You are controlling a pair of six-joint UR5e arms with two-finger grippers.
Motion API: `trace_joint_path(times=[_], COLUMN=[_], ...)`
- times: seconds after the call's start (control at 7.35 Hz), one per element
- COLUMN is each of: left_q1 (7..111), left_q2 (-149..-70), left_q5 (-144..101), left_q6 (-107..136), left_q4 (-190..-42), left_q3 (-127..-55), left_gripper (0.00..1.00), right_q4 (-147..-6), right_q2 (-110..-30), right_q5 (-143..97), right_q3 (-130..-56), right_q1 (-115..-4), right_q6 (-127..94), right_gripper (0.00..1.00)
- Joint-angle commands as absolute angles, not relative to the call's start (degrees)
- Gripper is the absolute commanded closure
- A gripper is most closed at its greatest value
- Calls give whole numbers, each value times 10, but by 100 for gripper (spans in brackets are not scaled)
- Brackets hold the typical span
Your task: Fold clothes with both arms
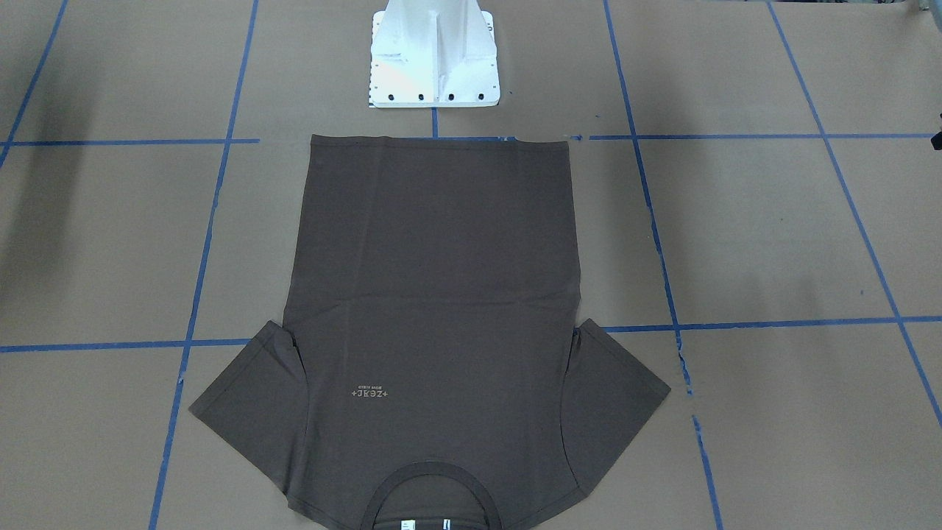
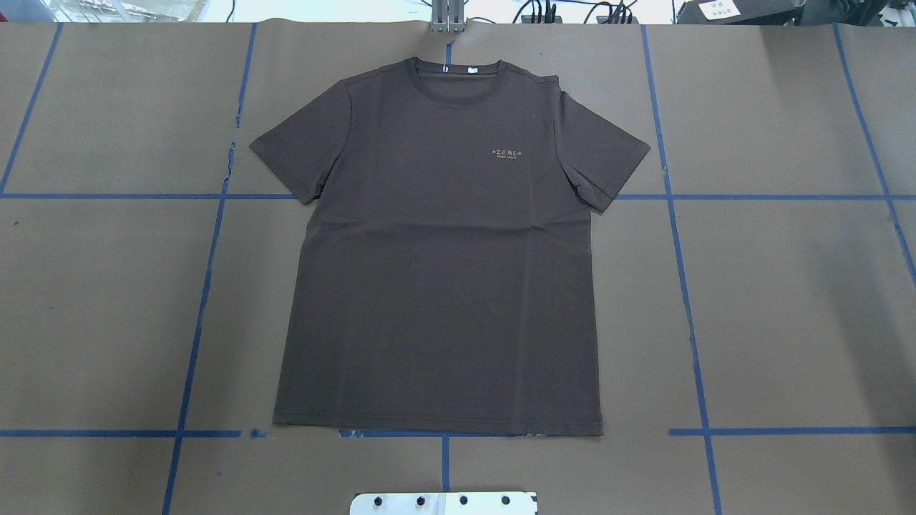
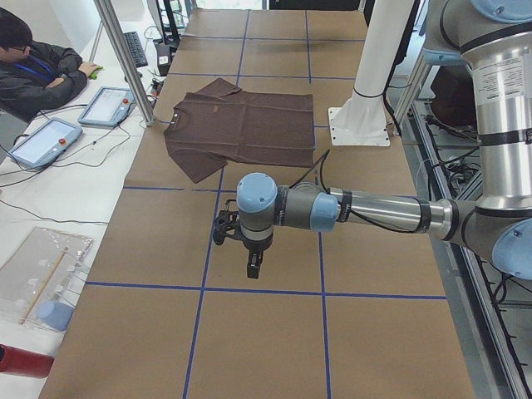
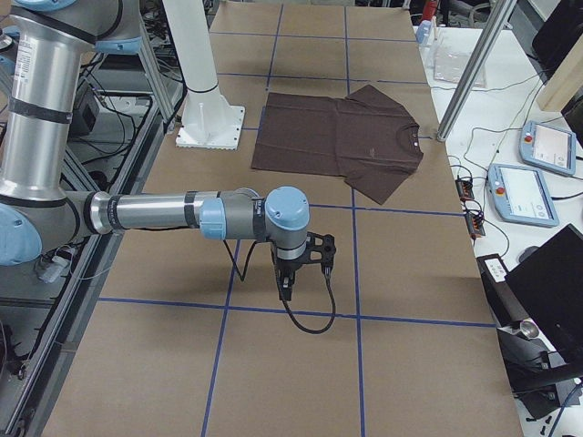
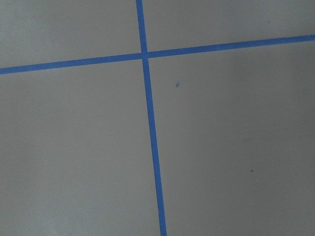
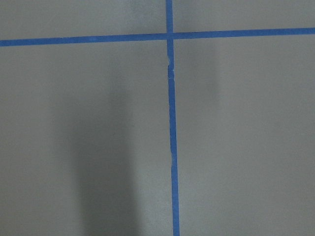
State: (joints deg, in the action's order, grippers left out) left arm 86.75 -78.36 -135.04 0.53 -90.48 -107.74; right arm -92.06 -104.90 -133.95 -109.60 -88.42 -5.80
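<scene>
Overhead exterior: shirt flat and square, both arms parked wide

Shirt (image 2: 436,272) lies front up in the middle of the desk (image 2: 787,286), fully spread. Collar (image 2: 458,86) sits at the edge far from the robot. Hem (image 2: 436,428) is nearest the base (image 1: 433,59) and runs along a tape line (image 2: 787,431). Both sleeves are out to the sides, print (image 2: 509,153) showing, few wrinkles. Reads as a start pose: the garment is squared to the grid so fold lines are easy to judge, and the sleeves are free for a first inward fold.

Neither arm shows in the overhead or front views. Left arm (image 3: 374,212) is seen only from the desk's left end, stretched low over bare desk, well apart from the shirt. Left fingers (image 3: 252,266) point straight down, holding nothing that I can see. Right arm (image 4: 155,214) mirrors it at the other end, and right fingers (image 4: 285,287) also hang down, clear of the cloth. How wide either pair stands, I cannot tell from these side views. Both wrist views show only desk and tape crossings, with no fingers in frame.

Judgement: folding not yet begun. Arms are likely held out wide to leave the shirt unobstructed for the fixed cameras. Next move probably calls for one arm per side, at a sleeve or a hem corner.
</scene>
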Motion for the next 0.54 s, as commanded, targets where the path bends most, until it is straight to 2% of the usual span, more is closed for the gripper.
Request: trace_joint_path(times=[0.0,0.41], left_q1=[867,867], left_q2=[-784,-789], left_q5=[-1352,-1346], left_q6=[1,-1], left_q4=[-906,-922], left_q3=[-1092,-1095], left_gripper=[0,0], right_q4=[-920,-920], right_q2=[-1049,-1041], right_q5=[-1339,-1341], right_q3=[-1096,-1096], right_q1=[-884,-883], right_q6=[-58,-57], right_gripper=[0,0])
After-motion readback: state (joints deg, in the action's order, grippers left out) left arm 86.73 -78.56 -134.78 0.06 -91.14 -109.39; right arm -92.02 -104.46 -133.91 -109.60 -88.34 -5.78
